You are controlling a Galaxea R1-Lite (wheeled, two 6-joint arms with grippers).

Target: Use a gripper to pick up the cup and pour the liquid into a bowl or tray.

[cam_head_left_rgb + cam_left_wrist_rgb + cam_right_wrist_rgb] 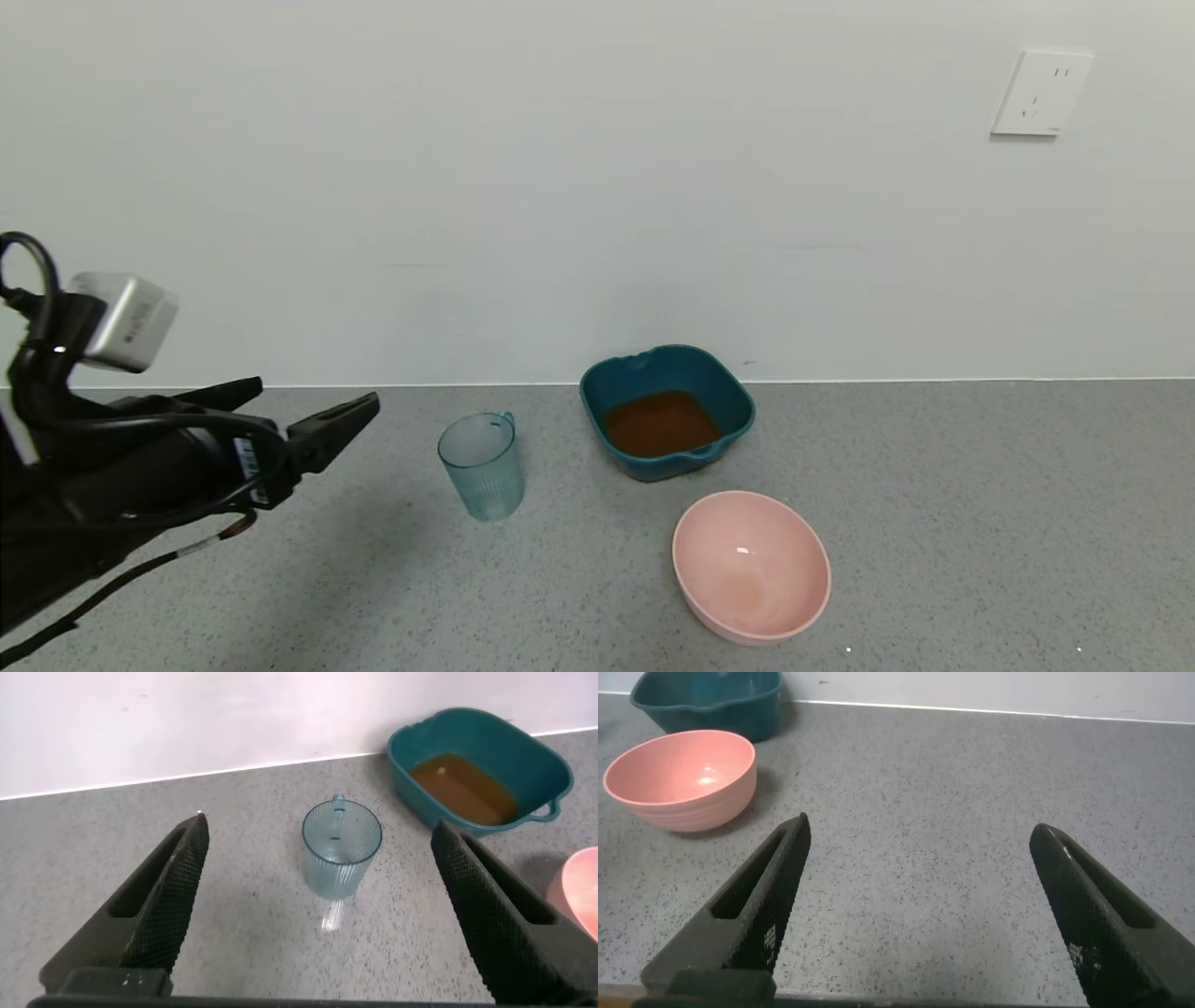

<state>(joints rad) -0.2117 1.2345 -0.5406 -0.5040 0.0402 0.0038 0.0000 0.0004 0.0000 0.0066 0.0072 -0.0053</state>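
Note:
The pale blue-green ribbed cup stands upright on the grey counter and looks empty; it also shows in the left wrist view. The reddish-brown liquid lies in the dark teal dish, to the right of the cup near the wall; the dish also shows in the left wrist view. My left gripper is open and empty, raised to the left of the cup and apart from it; in its wrist view the cup sits beyond the fingertips. My right gripper is open and empty over bare counter, out of the head view.
A round pink bowl stands in front of the teal dish, also in the right wrist view. The wall runs along the back of the counter, with a white socket at upper right.

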